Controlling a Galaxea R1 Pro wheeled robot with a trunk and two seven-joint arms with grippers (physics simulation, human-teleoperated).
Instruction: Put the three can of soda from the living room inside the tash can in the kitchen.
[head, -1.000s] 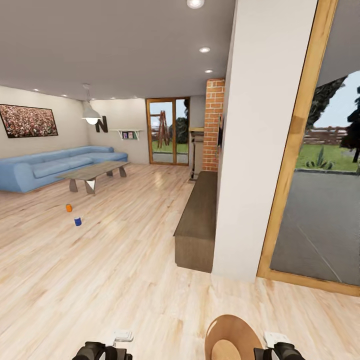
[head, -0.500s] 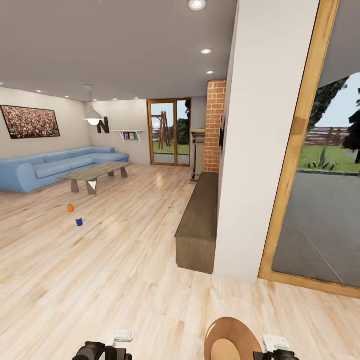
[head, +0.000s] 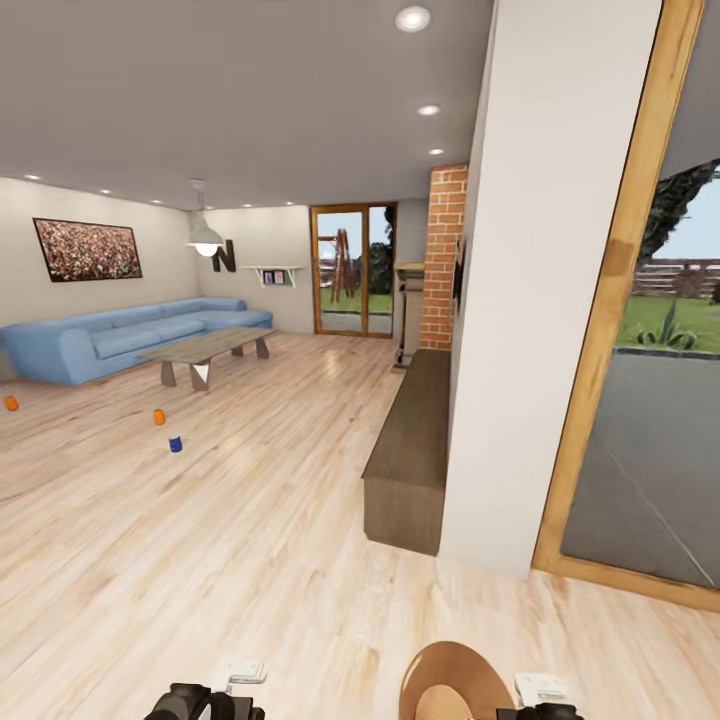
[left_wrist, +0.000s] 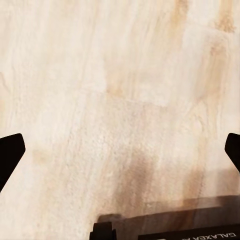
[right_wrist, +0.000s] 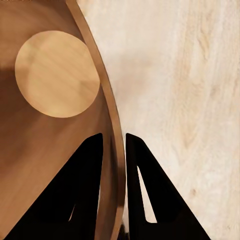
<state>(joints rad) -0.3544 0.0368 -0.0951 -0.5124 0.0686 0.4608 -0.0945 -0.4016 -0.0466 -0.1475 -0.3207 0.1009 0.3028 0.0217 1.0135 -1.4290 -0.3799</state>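
Two grippers sit nearest: the right gripper (right_wrist: 114, 150) pinches the rim of the tash can (right_wrist: 45, 150), the left gripper (left_wrist: 120, 150) has its fingers spread over the wood floor (head: 250, 560). Farther left, two orange cans of soda (head: 159, 416) (head: 11, 403) and a blue can (head: 175, 443) stand before the coffee table (head: 205, 348) and blue sofa (head: 110, 338). A white pillar (head: 540, 300) and a dark bench (head: 410, 450) block the right.

Two orange soda cans (head: 159, 417) (head: 11, 403) upright on floor, brown trash can (head: 455, 685) tool-clamped by rim
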